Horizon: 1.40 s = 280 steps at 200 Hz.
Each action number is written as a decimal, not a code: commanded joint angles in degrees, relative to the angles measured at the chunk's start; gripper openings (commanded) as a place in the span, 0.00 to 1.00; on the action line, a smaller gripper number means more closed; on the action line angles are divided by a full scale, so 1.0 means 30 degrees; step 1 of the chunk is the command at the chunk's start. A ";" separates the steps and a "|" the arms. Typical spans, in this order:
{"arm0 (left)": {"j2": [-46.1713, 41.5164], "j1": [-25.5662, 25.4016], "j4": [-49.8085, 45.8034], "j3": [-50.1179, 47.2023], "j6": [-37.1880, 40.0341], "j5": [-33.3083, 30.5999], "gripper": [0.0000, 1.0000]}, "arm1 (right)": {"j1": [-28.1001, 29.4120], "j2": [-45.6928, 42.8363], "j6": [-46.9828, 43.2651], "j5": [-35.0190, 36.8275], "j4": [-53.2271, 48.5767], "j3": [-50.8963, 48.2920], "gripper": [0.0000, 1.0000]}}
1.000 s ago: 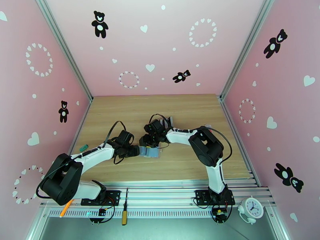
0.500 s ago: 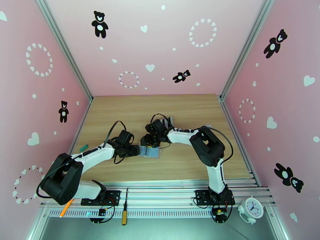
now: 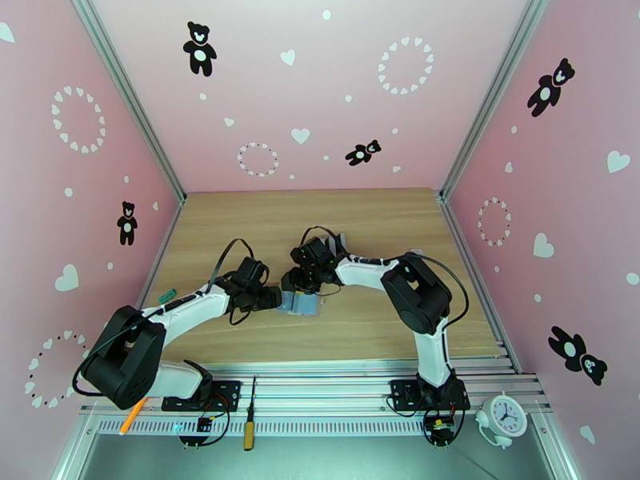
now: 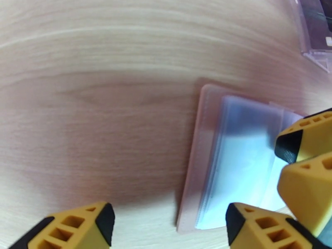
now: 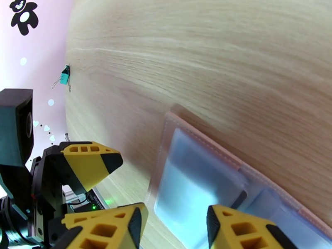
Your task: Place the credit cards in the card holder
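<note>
Flanks the opened card holder [image 4: 195, 162] on the table [image 4: 103, 100], left hand [image 4: 168, 216] and right hand [image 5: 174, 218] both open, empty; no credit cards plainly sleeved, loading seemingly all ahead.

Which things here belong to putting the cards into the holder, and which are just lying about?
Job in hand:
- card holder, open on the table
- dark cards, probably the ones to load, in the clear rack

Lying about:
- teal binder clip
- screwdriver
- orange pen
- clock
</note>
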 commanded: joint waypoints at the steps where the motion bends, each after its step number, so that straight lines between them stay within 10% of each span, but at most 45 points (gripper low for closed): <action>1: 0.0655 0.0023 0.0225 0.1025 0.0037 0.0245 0.78 | 0.0104 -0.1166 -0.0977 0.0263 -0.1357 0.1160 0.47; 134: 0.2720 0.0079 -0.0252 0.6524 0.0301 -0.0331 0.81 | -0.2242 -0.3728 -0.5568 0.3931 -0.7684 0.4170 0.48; 280: 1.1252 0.0548 0.2079 1.3767 -0.0809 0.4187 0.81 | -0.5696 -0.4262 -0.9250 1.1822 -1.2323 0.6184 0.51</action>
